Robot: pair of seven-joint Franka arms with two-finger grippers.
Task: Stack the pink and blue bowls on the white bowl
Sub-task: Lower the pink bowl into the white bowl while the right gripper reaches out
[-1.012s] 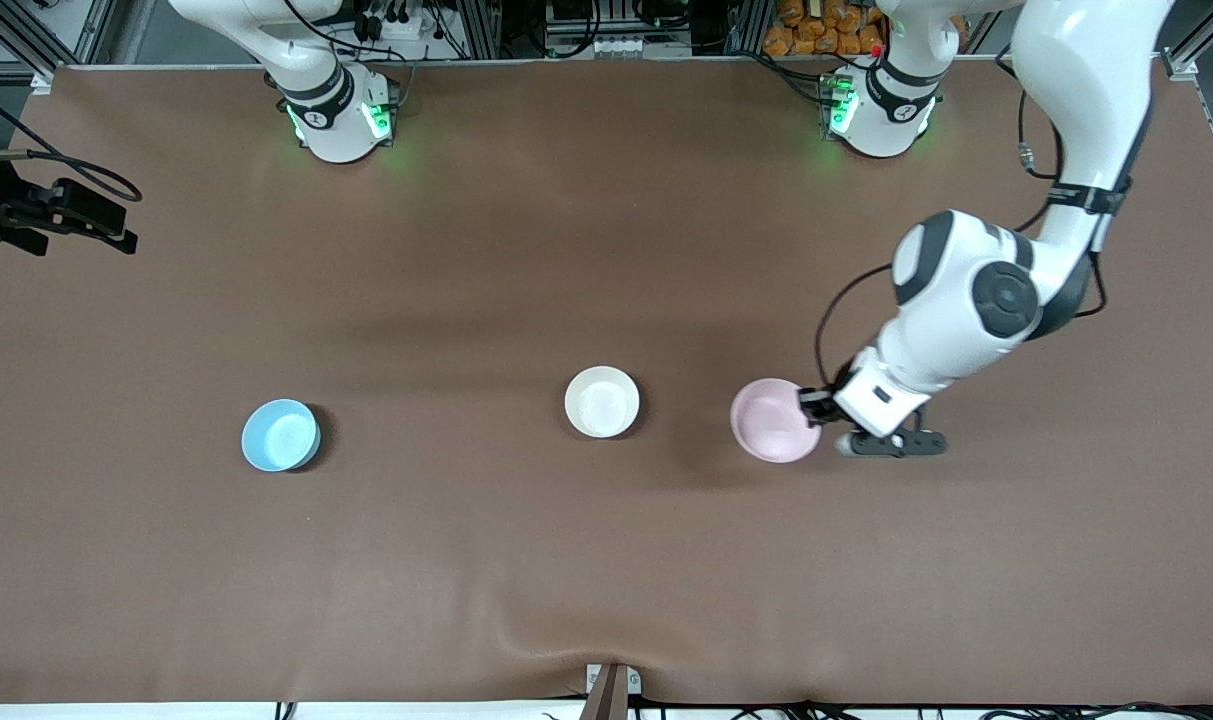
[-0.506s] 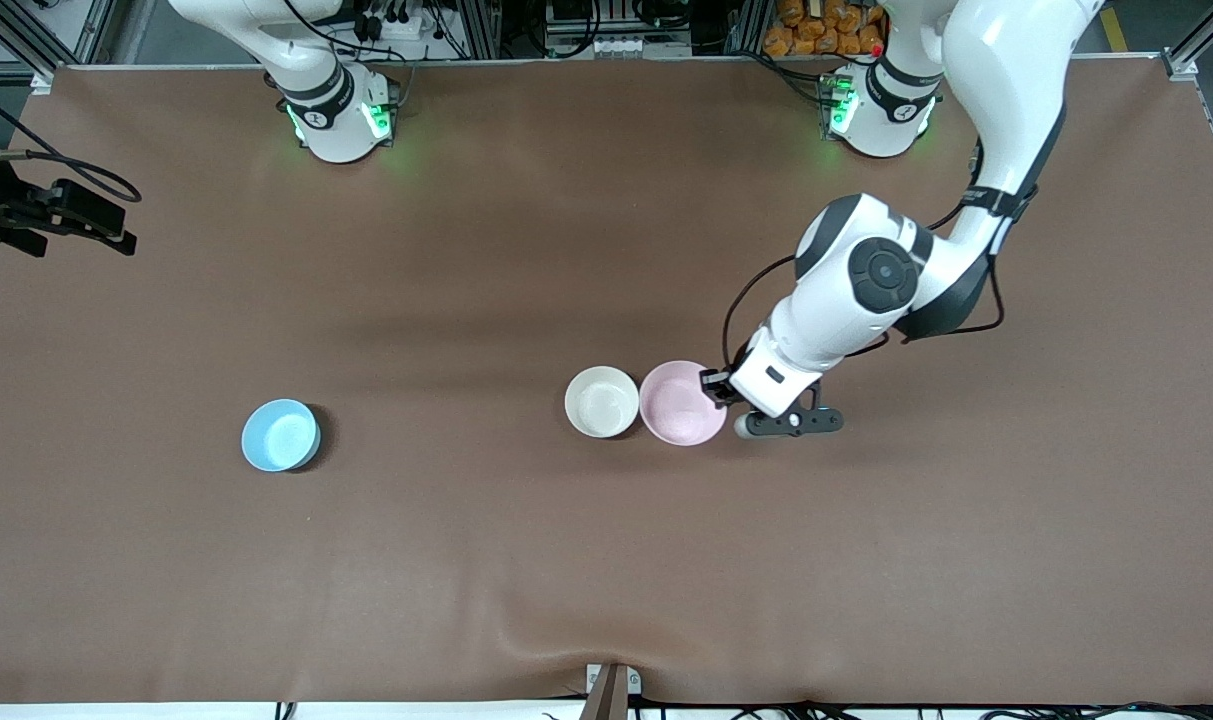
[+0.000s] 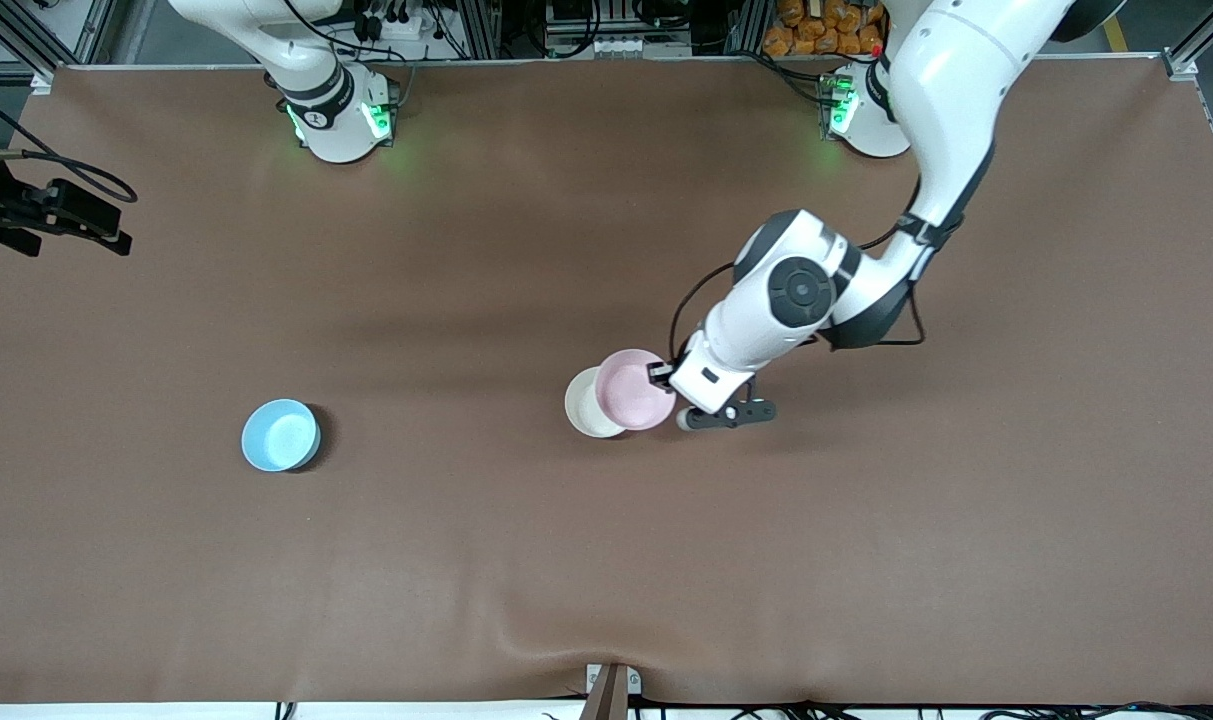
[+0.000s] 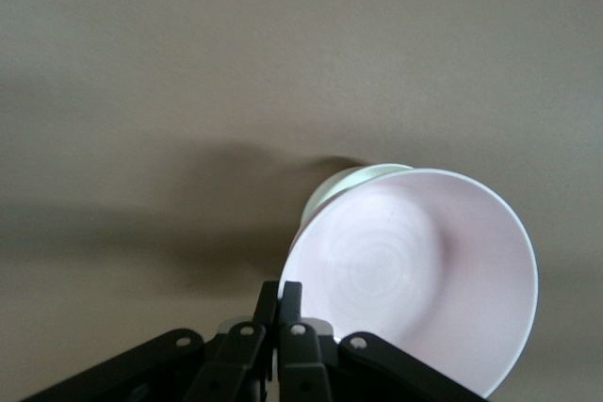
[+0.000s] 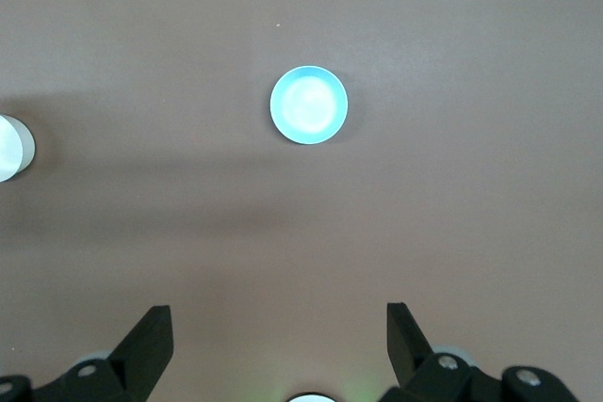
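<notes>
Front view. Brown table. Left arm reaches from its base toward the middle; left gripper is clamped on the rim of the pink bowl, held in the air over the white bowl and overlapping it on the side toward the left arm's end. White bowl stands on the table at mid-length, partly covered. Blue bowl sits alone on the table toward the right arm's end, well apart from the other two. Right arm waits; its gripper shows at the left edge of this view, open above the table.

Left wrist view. Left gripper's fingers pressed together on the pink bowl's rim; bowl tilted, its hollow facing the camera. An edge of the white bowl peeks out past it, on the table.

Right wrist view. Right gripper hangs high over the table, jaws spread wide, holding nothing. Blue bowl upright on the table below. A white round object at the picture's edge; what it is cannot be told.
</notes>
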